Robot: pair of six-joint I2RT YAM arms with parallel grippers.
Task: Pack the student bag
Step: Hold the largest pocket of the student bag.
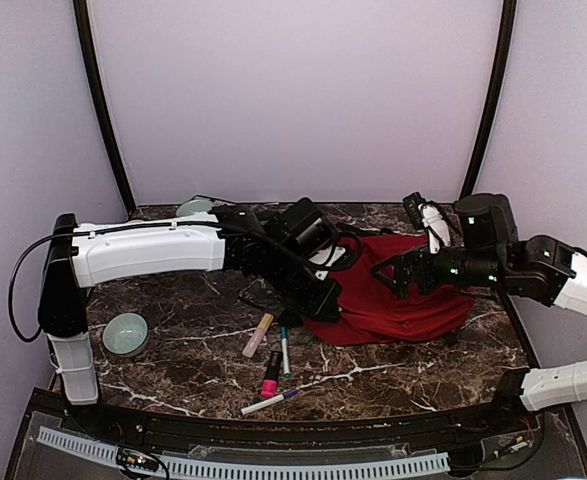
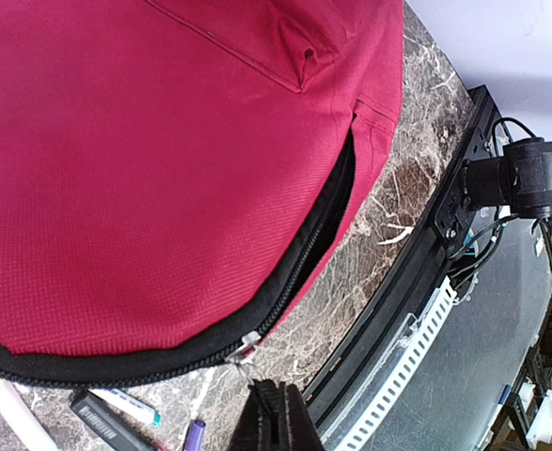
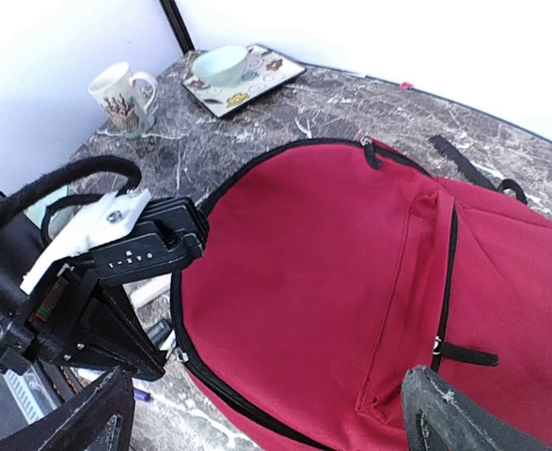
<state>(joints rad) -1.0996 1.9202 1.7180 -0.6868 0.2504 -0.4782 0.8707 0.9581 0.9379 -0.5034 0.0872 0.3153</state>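
The student bag [image 1: 403, 300], a red backpack with black zips, lies flat on the marble table right of centre. My left gripper [image 1: 323, 300] is at the bag's left edge. In the left wrist view the bag [image 2: 163, 160] fills the upper left of the frame, and the left gripper [image 2: 276, 413] is shut on the pull of the silver zip slider [image 2: 243, 346]. The zip gapes past the slider [image 2: 339, 197]. My right gripper [image 1: 398, 275] hovers above the bag with its jaws wide apart and empty. It also shows in the right wrist view [image 3: 266, 423], over the bag [image 3: 351, 272].
Loose pens and markers [image 1: 271, 365] lie in front of the bag, some also in the left wrist view [image 2: 130, 406]. A green bowl [image 1: 125, 333] sits at the left. A mug [image 3: 123, 94] and a patterned plate with a cup [image 3: 243, 70] stand at the back.
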